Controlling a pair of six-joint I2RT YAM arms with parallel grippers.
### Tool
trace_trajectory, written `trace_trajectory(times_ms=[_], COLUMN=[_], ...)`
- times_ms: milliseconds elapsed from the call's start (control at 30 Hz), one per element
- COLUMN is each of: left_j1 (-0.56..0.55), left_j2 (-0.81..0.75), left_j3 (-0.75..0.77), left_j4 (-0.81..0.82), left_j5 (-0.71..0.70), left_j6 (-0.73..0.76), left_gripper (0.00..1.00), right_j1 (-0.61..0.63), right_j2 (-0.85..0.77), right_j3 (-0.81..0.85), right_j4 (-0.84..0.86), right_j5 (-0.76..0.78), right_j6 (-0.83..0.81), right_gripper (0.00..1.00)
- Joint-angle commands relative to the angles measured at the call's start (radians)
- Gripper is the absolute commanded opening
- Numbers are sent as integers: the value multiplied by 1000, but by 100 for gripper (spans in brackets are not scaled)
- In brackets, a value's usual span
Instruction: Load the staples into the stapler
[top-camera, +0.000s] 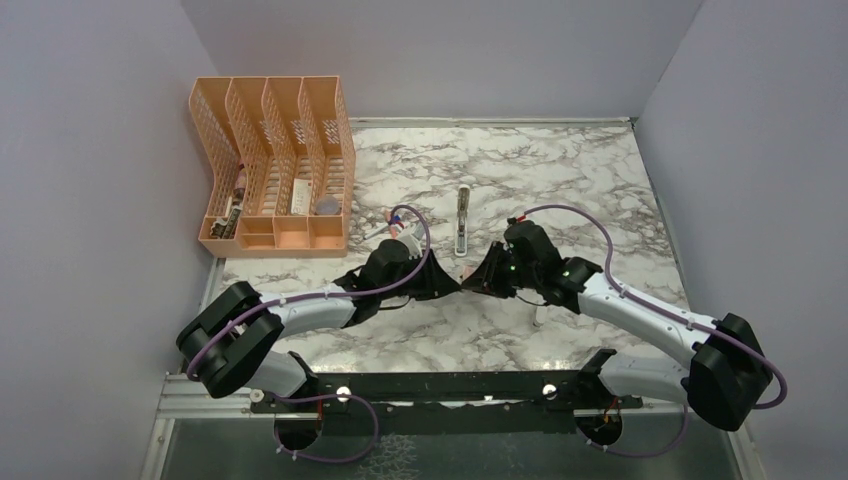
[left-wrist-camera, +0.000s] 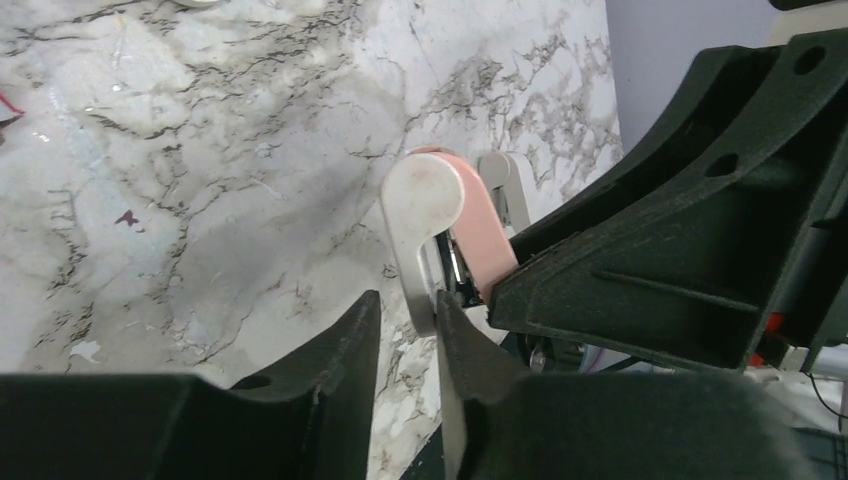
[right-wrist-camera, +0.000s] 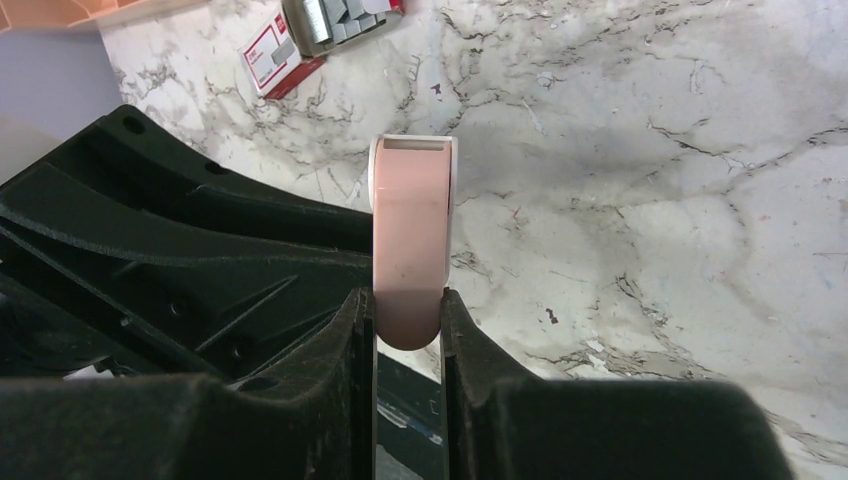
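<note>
My right gripper (right-wrist-camera: 408, 300) is shut on a short pink-topped block (right-wrist-camera: 410, 240) with white sides, held above the marble. My left gripper (left-wrist-camera: 408, 305) faces it with its jaws narrowed. The block's white side piece (left-wrist-camera: 425, 215) reaches between the tips against the right finger, with a gap to the left finger. In the top view both grippers meet at the table's middle around the block (top-camera: 467, 270). The slim white stapler (top-camera: 462, 220) lies behind them, untouched. The grey staples (right-wrist-camera: 335, 20) sit beside their red-and-white box (right-wrist-camera: 270, 55).
An orange slotted desk organizer (top-camera: 275, 170) stands at the back left against the wall. Grey walls close the table on three sides. Small items lie by the left arm's cable (top-camera: 398, 218).
</note>
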Motion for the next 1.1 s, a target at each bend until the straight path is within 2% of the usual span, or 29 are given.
trace_trajectory(times_ms=[0, 67, 200, 300, 567, 800, 1067], left_j1=[-12, -13, -12, -12, -13, -21, -30], left_j2=[10, 14, 19, 29, 54, 43, 44], left_j3=[18, 14, -11, -28, -13, 7, 12], left_j4=[21, 20, 4, -6, -5, 2, 36], left_j5=[-27, -36, -61, -66, -4, 39, 85], left_j6=[34, 62, 129, 168, 247, 337, 360], left_gripper=[19, 10, 5, 0, 0, 0, 0], right_j1=[1, 1, -9, -40, -107, -131, -134], right_j2=[-10, -15, -23, -30, -6, 57, 107], right_j3=[26, 48, 118, 149, 199, 216, 172], right_j4=[49, 12, -125, -183, -236, -210, -88], right_j5=[-60, -24, 79, 98, 147, 236, 145], right_j6=[15, -13, -83, -127, -206, -271, -317], right_gripper=[9, 9, 9, 10, 12, 21, 30])
